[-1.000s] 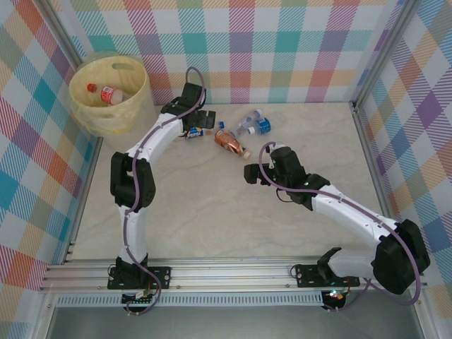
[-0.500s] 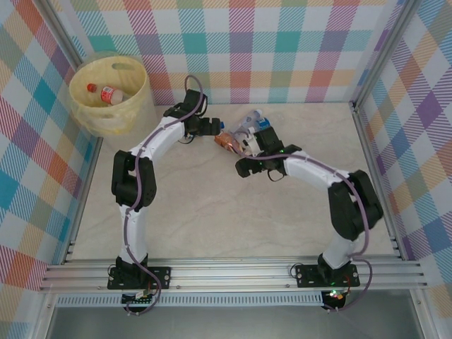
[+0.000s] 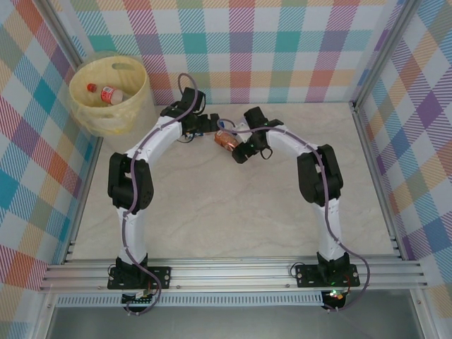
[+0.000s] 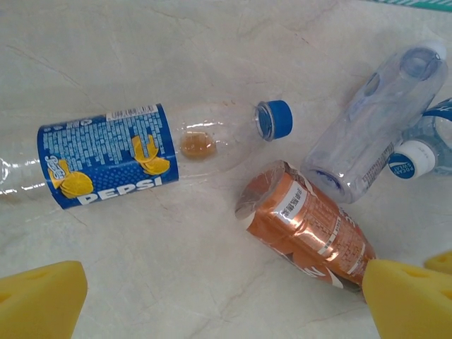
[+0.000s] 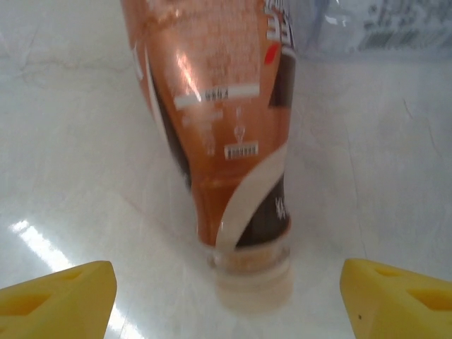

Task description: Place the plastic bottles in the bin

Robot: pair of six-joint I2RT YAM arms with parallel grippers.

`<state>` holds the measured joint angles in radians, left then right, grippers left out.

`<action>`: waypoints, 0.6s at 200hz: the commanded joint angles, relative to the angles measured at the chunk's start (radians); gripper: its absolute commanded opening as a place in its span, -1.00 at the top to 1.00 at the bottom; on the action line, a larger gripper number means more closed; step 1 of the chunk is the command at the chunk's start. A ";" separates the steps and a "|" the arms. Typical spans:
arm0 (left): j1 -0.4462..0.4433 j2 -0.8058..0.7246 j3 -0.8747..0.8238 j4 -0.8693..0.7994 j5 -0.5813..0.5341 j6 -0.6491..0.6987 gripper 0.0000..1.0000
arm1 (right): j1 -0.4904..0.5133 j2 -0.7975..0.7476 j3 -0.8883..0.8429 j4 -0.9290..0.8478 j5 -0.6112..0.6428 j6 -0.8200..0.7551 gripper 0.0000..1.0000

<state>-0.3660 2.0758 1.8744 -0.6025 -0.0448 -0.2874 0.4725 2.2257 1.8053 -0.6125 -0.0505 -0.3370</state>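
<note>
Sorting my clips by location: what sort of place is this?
Likely a robot test cell, not a home: checked walls enclose a marble-look table edged with aluminium rails.

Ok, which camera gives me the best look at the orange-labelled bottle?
Left wrist: the orange-labelled bottle lies sharp and almost whole, its neck end behind a yellow pad. Right wrist shows the neck end close but blurred; top external shows the bottle small and far off.

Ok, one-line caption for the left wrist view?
Open left pincer over a blue Pepsi bottle, an orange-labelled bottle and a clear bottle lying on the table.
</note>
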 commanded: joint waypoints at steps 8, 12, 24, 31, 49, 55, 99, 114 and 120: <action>0.006 -0.063 -0.040 -0.041 0.034 -0.100 -1.00 | 0.003 0.090 0.122 -0.129 -0.033 -0.066 -0.52; 0.007 -0.065 -0.046 -0.040 0.037 -0.107 -1.00 | 0.003 0.102 0.133 -0.135 -0.029 -0.066 -0.50; 0.010 -0.076 -0.064 -0.039 0.043 -0.133 -1.00 | 0.003 0.125 0.150 -0.141 -0.016 -0.073 -0.46; 0.012 -0.085 -0.080 -0.036 0.054 -0.150 -1.00 | 0.003 0.135 0.159 -0.143 -0.012 -0.075 -0.44; 0.016 -0.126 -0.140 -0.006 0.090 -0.201 -1.00 | 0.003 0.159 0.178 -0.149 -0.012 -0.090 -0.35; 0.016 -0.142 -0.164 0.006 0.096 -0.217 -1.00 | 0.003 0.169 0.188 -0.154 -0.007 -0.092 -0.29; 0.018 -0.257 -0.331 0.079 0.139 -0.325 -1.00 | 0.007 0.140 0.161 -0.130 0.002 -0.059 0.30; 0.018 -0.297 -0.392 0.155 0.250 -0.346 -1.00 | 0.016 0.057 0.053 -0.047 0.000 -0.056 0.39; 0.018 -0.311 -0.415 0.189 0.297 -0.356 -1.00 | 0.020 0.017 0.007 -0.010 -0.005 -0.053 0.41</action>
<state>-0.3573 1.8450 1.5360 -0.5392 0.0872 -0.5674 0.4740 2.3650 1.9476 -0.6876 -0.0368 -0.4011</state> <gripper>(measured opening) 0.997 0.359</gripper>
